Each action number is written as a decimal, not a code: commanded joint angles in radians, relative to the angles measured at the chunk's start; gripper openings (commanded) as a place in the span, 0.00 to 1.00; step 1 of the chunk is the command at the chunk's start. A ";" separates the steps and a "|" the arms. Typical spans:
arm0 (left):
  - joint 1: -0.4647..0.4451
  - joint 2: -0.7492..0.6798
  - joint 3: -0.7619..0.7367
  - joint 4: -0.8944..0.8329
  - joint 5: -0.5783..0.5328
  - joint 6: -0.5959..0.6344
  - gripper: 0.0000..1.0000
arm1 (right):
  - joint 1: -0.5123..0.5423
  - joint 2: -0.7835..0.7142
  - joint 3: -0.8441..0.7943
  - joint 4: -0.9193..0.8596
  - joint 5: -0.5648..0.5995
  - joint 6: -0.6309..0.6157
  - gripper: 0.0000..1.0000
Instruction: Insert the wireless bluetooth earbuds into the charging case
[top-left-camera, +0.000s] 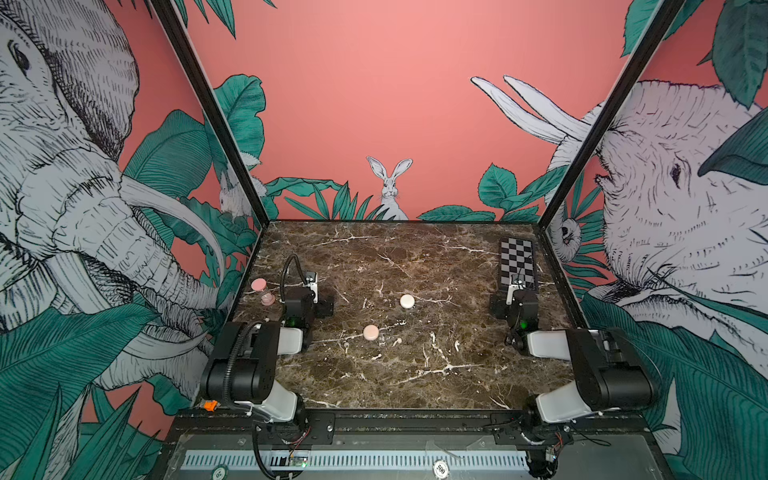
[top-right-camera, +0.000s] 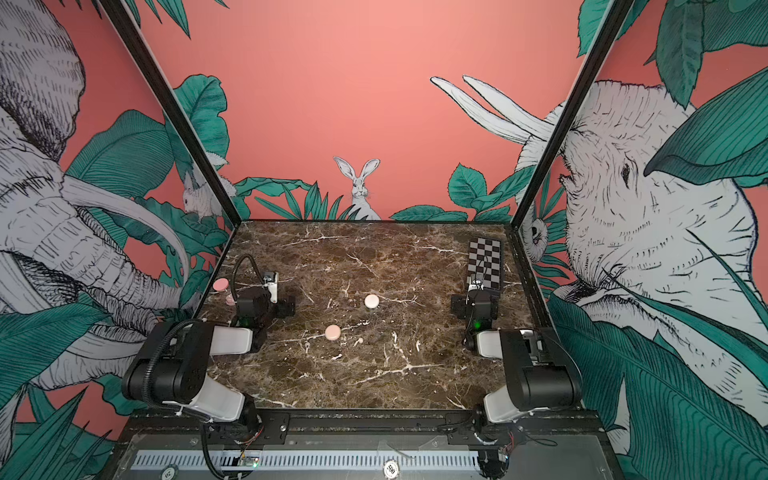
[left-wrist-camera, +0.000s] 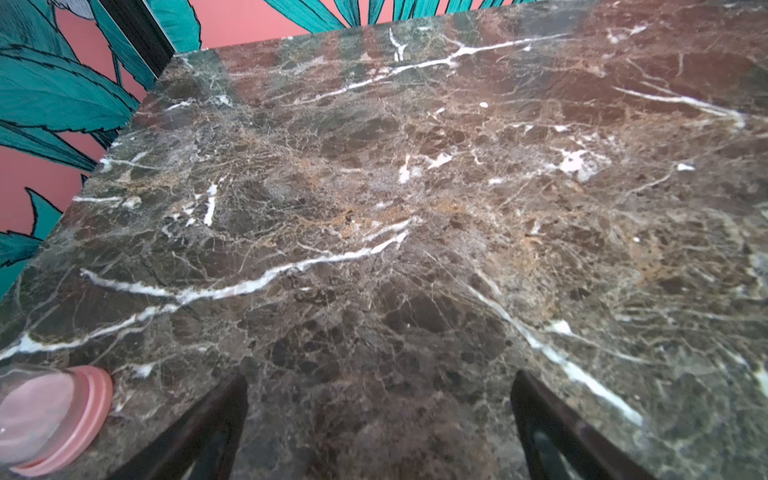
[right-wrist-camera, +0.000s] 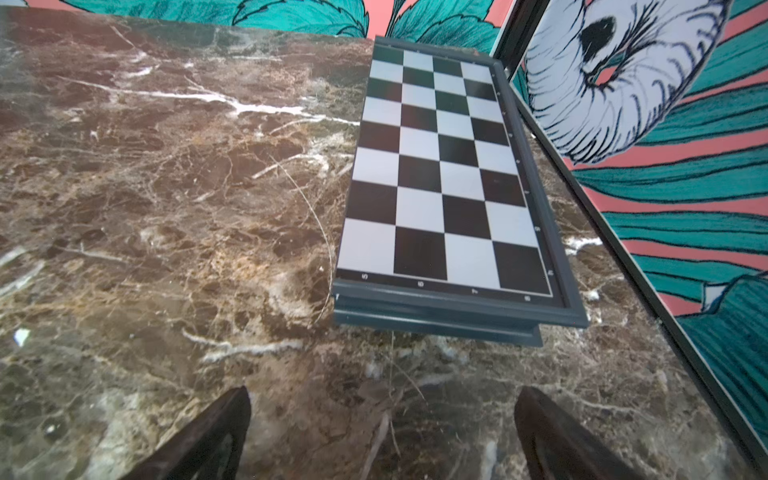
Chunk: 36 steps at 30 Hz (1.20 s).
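Jaws of the left gripper (left-wrist-camera: 380, 376) stand wide apart and empty over the marble tabletop (left-wrist-camera: 415, 208), a pink-capped hourglass (top-left-camera: 262, 291) near them. Midway across, well apart from both grippers, lie a peach round case (top-left-camera: 370, 332), tiny pale earbuds (top-left-camera: 397, 341) scattered on the marble near it, and a white round case (top-left-camera: 407, 301) farther back. The right gripper (right-wrist-camera: 383, 390) is likewise spread wide, holding nothing, facing a folded chessboard (right-wrist-camera: 449, 174).

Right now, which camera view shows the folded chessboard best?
The right wrist view: the folded chessboard is close, squares and edge numbers clear. Both top views show it small, its near end behind the right arm. The left wrist view does not show it.
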 joint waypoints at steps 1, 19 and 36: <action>0.010 0.010 0.036 0.112 -0.009 0.032 0.99 | -0.006 0.023 0.026 0.132 0.043 -0.041 0.98; 0.011 0.009 0.036 0.111 -0.008 0.031 0.99 | -0.007 0.023 0.025 0.134 0.044 -0.042 0.98; 0.006 -0.017 0.048 0.087 -0.036 0.036 0.99 | 0.001 0.006 0.022 0.168 0.114 -0.034 0.98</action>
